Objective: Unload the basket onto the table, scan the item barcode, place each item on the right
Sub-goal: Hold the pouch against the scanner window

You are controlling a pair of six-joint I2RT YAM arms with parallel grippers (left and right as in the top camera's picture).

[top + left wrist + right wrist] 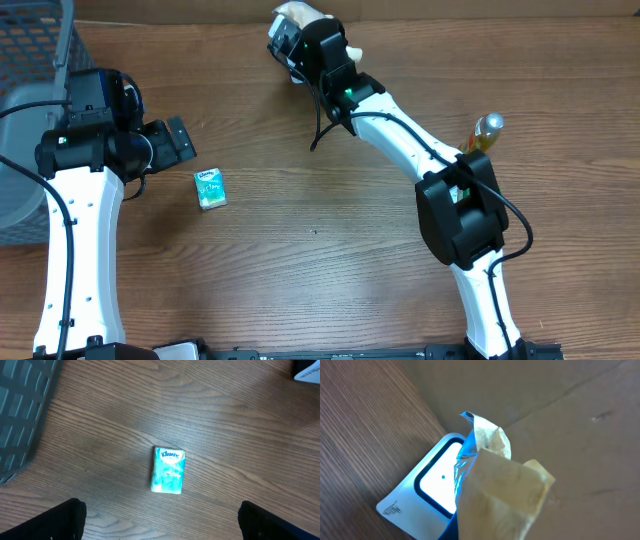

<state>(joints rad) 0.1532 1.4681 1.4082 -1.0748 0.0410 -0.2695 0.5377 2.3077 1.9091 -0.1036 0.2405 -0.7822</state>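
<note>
Overhead, the right arm is seen stretched from the near edge of the table (330, 270) diagonally up to its far edge. There the right gripper (300, 40) is clenched on one cream packet (500, 495). In the right wrist view the packet is held in front of the lit window of one white scanner (427, 492), which is set at the far edge. Whether packet and scanner touch cannot be told.

The left arm is laid along the left edge and bent inward at the wrist. The left gripper (185, 140) is spread wide and nothing is grasped. One tissue pack (210, 188) is laid flat on the table near the left edge, just beyond the spread fingers and apart from them. One bottle (487, 132) is seen toward the right edge, beside the right arm's elbow. One grey basket (30, 60) is set at the far left corner.
</note>
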